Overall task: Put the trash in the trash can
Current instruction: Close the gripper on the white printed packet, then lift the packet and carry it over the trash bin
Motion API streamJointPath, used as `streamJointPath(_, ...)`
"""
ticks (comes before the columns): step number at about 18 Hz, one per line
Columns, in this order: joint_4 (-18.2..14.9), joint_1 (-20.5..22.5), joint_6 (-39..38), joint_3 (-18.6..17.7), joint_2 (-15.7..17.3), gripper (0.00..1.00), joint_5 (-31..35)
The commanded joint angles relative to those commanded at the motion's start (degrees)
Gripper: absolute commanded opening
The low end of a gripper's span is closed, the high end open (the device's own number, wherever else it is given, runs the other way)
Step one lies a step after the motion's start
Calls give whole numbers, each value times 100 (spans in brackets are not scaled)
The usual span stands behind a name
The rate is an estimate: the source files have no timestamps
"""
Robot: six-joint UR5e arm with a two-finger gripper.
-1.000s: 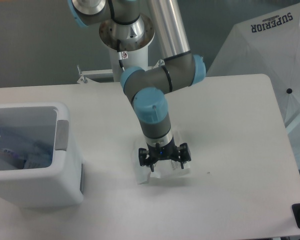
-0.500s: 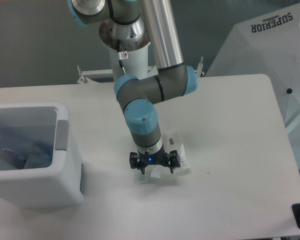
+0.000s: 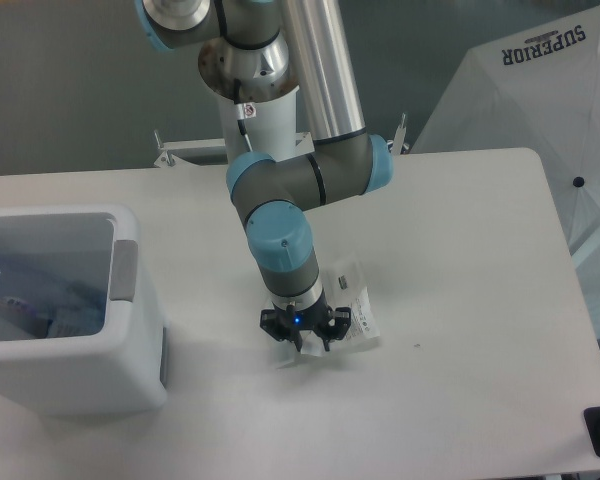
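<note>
Since the earlier frame the gripper [image 3: 304, 343] has drawn its fingers in – now closing on the plastic bag [image 3: 352, 312], which lies on the table [image 3: 460, 250] and trails toward 2 o'clock. The trash can [image 3: 70, 305] sits well apart at 9 o'clock – bluish trash inside.

Robot arm [image 3: 315, 95]: polished silver tubular links joined by dark grey cylindrical joint housings, each closed by a light blue round cap [image 3: 280, 235]. White cylindrical base column [image 3: 263, 118] behind, carrying a small red-and-white label (text too small to read) and a thin black cable. Gripper [image 3: 303, 338]: compact black body with a small blue indicator light on its face and short black jaws below a grey wrist section.
</note>
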Motion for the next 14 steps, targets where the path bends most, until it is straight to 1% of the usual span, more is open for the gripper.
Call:
streamJointPath(4,-9,0,9,0,0,0,0)
streamJointPath(9,-44,61,9,53,131,0,-79)
streamJointPath(11,-61,157,9,88,307,0,-219)
streamJointPath(14,-219,395,-17,210,667,0,-824)
